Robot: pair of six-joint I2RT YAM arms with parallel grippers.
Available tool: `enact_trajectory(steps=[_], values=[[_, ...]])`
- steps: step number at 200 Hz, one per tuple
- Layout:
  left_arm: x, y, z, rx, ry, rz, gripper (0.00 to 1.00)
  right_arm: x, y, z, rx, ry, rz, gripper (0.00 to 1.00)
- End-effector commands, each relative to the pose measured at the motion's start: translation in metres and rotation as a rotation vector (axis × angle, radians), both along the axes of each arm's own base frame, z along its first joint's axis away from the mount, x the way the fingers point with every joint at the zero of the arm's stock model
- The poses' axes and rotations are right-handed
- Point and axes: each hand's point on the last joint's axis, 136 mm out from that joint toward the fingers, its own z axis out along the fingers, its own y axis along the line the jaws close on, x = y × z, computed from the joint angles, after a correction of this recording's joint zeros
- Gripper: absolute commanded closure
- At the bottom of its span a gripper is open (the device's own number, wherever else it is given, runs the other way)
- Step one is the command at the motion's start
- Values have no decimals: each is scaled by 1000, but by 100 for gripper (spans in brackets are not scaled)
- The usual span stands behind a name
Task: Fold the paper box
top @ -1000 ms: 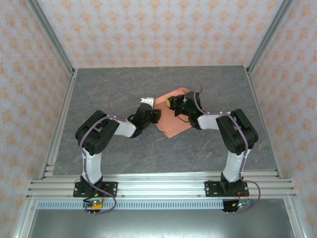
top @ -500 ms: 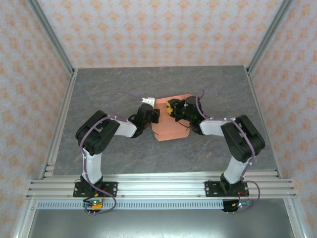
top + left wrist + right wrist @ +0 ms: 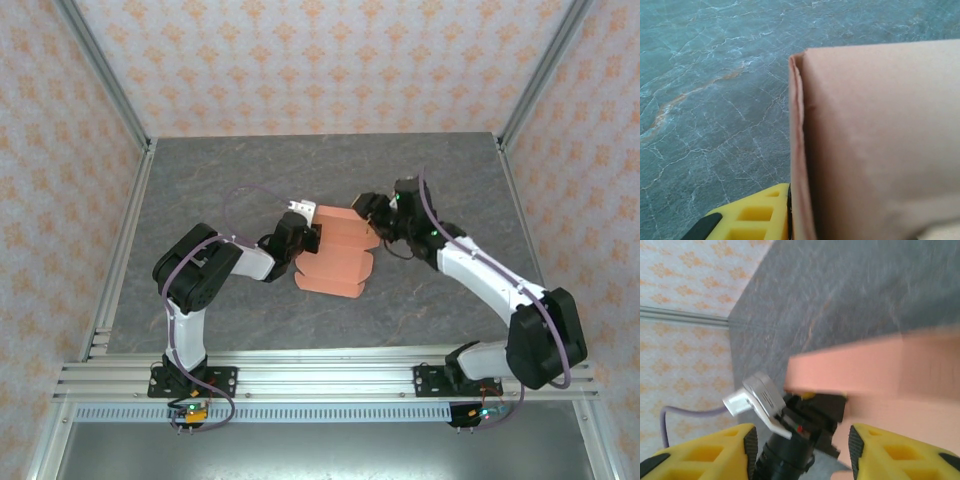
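Pinching the box (image 3: 335, 260) by its left wall with my left tool (image 3: 313, 238), I hold it partly folded near the middle of the desk (image 3: 220, 180), while my right tool (image 3: 368, 212) hangs open just beside its far right corner. With that side unsupported, its raised flaps may spring flat, or the thin card may slip or crease in my single pinch.

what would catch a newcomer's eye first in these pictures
The salmon-orange paper box, partly folded, sits mid-table on the grey marbled tabletop between the two arms. The left gripper clamps the box's left wall, a yellow finger flush against the doubled cardboard. The right gripper hangs open by the box's far right corner.
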Motion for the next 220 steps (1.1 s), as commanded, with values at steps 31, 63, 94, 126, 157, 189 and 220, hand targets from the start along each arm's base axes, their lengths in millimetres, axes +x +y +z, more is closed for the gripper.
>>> enact_trajectory(steps=[31,63,94,126,157,189,220], values=[[-5,-15,15,-28,-56,-86,83,57,-36,-20,-441,-38,286,42],[-6,-20,14,-22,-42,-115,82,65,6,-58,-325,70,534,46],[-5,-24,17,-24,-42,-135,82,58,31,-71,-233,86,649,47],[-5,-29,20,-25,-37,-161,78,42,48,-81,-217,132,690,47],[-3,-31,20,-26,-37,-164,77,32,62,-92,-210,142,707,47],[-4,-28,20,-29,-36,-146,78,24,64,-111,-219,179,705,50],[-4,-20,24,-30,-59,-109,78,20,62,-115,-211,202,682,51]])
